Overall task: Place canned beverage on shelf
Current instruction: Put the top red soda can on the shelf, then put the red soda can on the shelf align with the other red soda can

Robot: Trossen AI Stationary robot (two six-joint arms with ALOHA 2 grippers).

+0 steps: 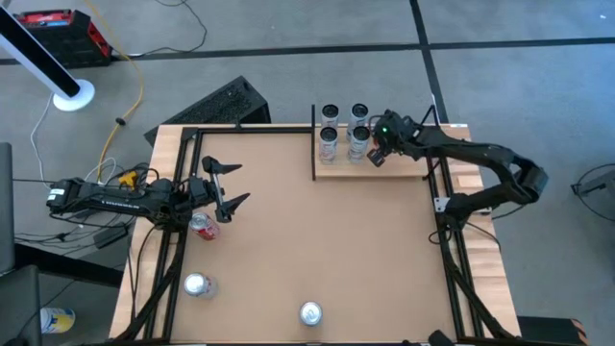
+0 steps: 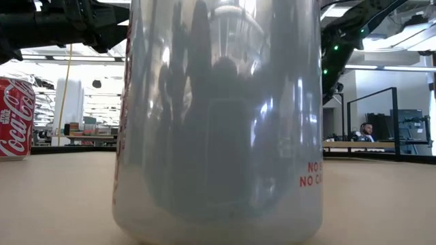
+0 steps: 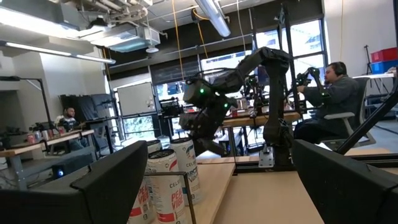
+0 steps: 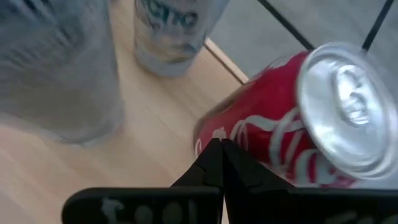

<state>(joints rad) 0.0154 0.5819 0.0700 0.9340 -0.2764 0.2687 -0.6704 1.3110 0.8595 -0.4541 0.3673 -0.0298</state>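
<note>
The shelf (image 1: 404, 165), a pale plank with a black rail, lies at the table's far right and carries several upright white cans (image 1: 344, 128). A red Coca-Cola can (image 4: 273, 124) rests tipped over on the plank, its silver top (image 4: 351, 106) turned toward the right wrist camera. My right gripper (image 4: 221, 152) is shut, slanting down, its tips at that can's side; the high view shows it there too (image 1: 377, 152). My left gripper (image 1: 226, 187) waits open above the table's left side, over another red can (image 1: 204, 227). My right gripper has its shut fingertips (image 4: 214, 155) in front of the red can's side wall (image 4: 214, 132), near the can's bottom end, slanting down from the table's right. I cannot tell whether the tips touch the can. The can lies tipped on the shelf, not lifted.
Two silver-topped cans (image 1: 199, 285) (image 1: 309, 313) stand near the table's front edge; the second one fills the low view (image 2: 218, 122), with a Coca-Cola can (image 2: 15, 119) to its left. People sit at desks beyond the table (image 3: 329, 93).
</note>
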